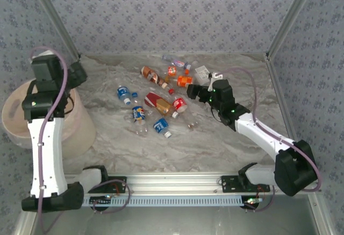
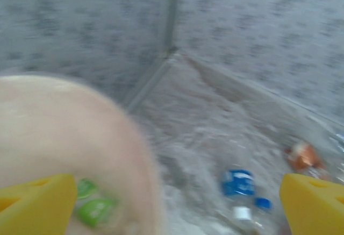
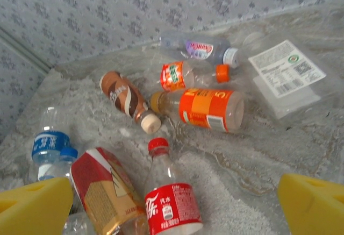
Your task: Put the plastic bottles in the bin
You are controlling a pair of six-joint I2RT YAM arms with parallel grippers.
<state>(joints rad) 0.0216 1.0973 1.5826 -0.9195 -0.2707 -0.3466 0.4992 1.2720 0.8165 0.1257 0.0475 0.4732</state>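
1. The bin (image 1: pixel 80 129) sits at the left edge of the top view. In the blurred left wrist view, at least 1 green-labelled item (image 2: pixel 95 209) lies inside its rim, likely a bottle already delivered.
2. About 10 plastic bottles (image 1: pixel 161 106) lie scattered on the table (image 1: pixel 215 143) at the centre of the top view, well apart from the bin. Most of the job looks undone.
3. The left gripper (image 2: pixel 177 200) hangs over the bin's edge, its yellow pads (image 2: pixel 37 203) spread wide with nothing between them.
4. The right gripper (image 3: pixel 174 200) hovers at the right side of the pile, jaws wide and empty, above a red-labelled bottle (image 3: pixel 172 208).
5. The bottles are thin clear plastic, several dented or crushed, with glossy wrap labels. Among them are a brown one (image 3: pixel 126 98), an orange one (image 3: pixel 207 108) and a blue one (image 3: pixel 51 146).
6. A flat clear package (image 3: pixel 285 73) with a white printed label lies at the upper right of the right wrist view.
7. The bin is smooth, matte, round and pale pinkish-beige. The table has a marbled grey surface.
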